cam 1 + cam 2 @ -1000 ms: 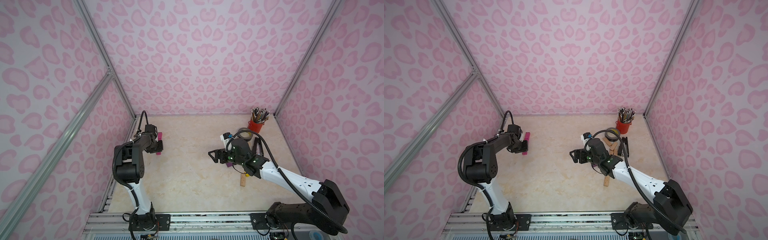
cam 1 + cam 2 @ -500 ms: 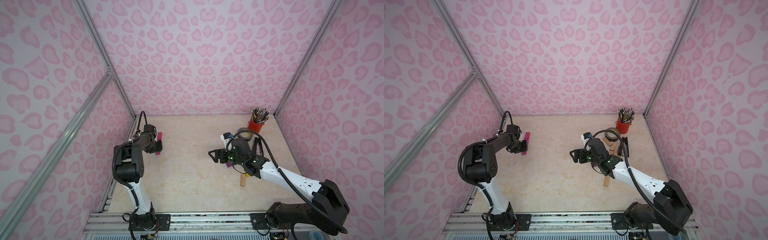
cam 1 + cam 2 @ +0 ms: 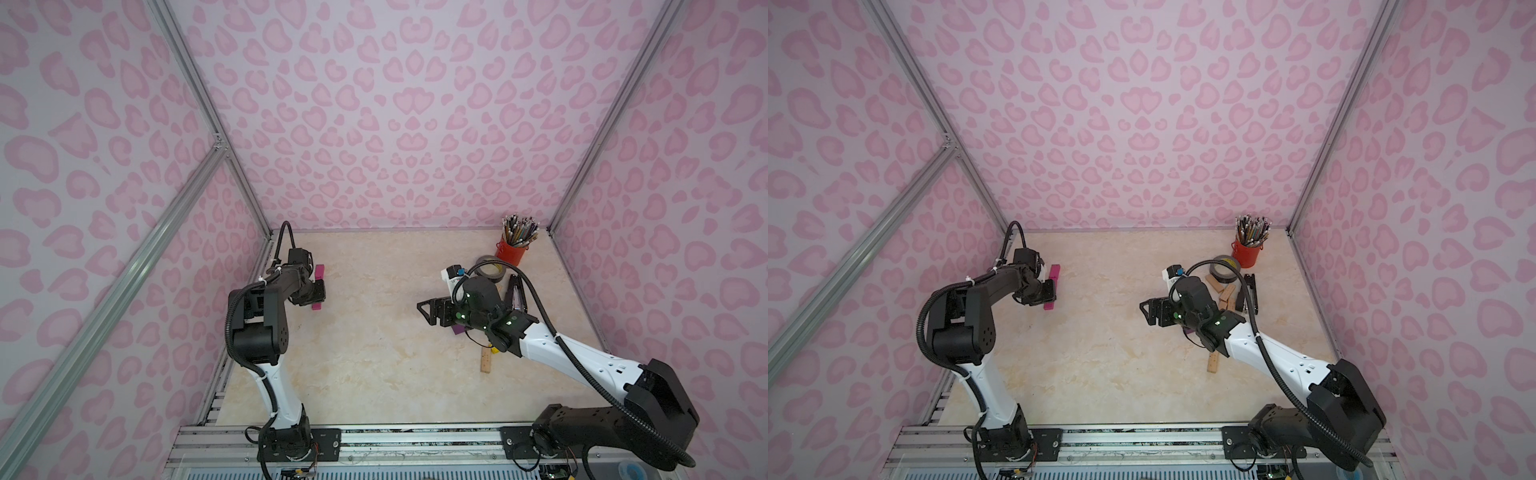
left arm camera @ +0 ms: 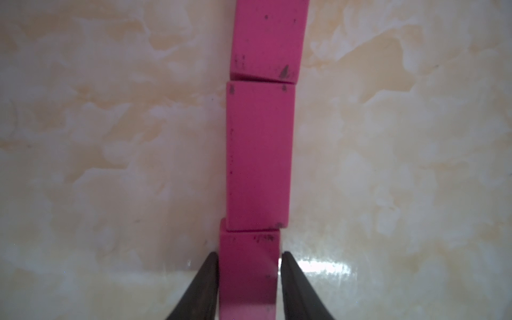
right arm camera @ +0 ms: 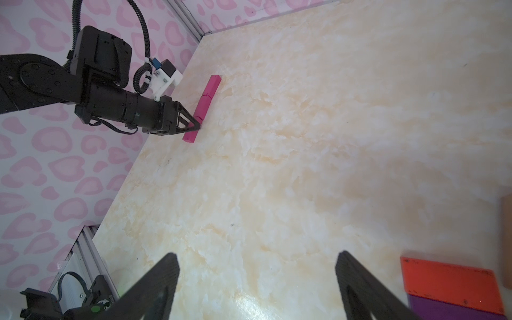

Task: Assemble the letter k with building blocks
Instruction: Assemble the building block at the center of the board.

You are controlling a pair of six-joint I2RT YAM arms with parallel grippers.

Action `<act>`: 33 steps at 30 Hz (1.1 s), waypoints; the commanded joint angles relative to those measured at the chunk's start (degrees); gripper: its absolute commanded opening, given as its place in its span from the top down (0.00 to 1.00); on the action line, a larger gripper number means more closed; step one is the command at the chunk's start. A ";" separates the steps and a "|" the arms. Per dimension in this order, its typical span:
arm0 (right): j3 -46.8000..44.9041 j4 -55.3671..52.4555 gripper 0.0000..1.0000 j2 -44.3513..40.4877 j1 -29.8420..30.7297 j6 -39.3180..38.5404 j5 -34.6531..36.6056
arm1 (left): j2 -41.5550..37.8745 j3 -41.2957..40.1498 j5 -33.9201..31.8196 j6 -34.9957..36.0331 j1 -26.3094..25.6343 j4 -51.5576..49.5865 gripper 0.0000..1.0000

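Black-and-white arms (image 3: 274,386), ribbed black cables (image 3: 227,328)

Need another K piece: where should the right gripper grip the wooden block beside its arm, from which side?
Probably pinch the wooden block across its long sides, straight from above: it lies flat, a yellow block close by its right side, far end hidden under the right arm.

Magenta blocks (image 4: 259,155) — pink-spotted walls (image 3: 374,104).
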 commanded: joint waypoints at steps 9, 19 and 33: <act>-0.32 0.52 0.10 0.66 -0.01 0.34 0.51 | 0.78 0.77 0.39 -0.21 0.26 -0.86 0.62; -0.50 0.54 0.10 0.39 0.04 0.34 1.04 | 0.07 0.51 0.66 -1.01 0.42 -0.55 0.53; 4.26 -15.47 0.09 -1.20 -4.20 1.27 13.47 | -27.62 -8.01 8.89 -6.61 -2.33 8.34 0.16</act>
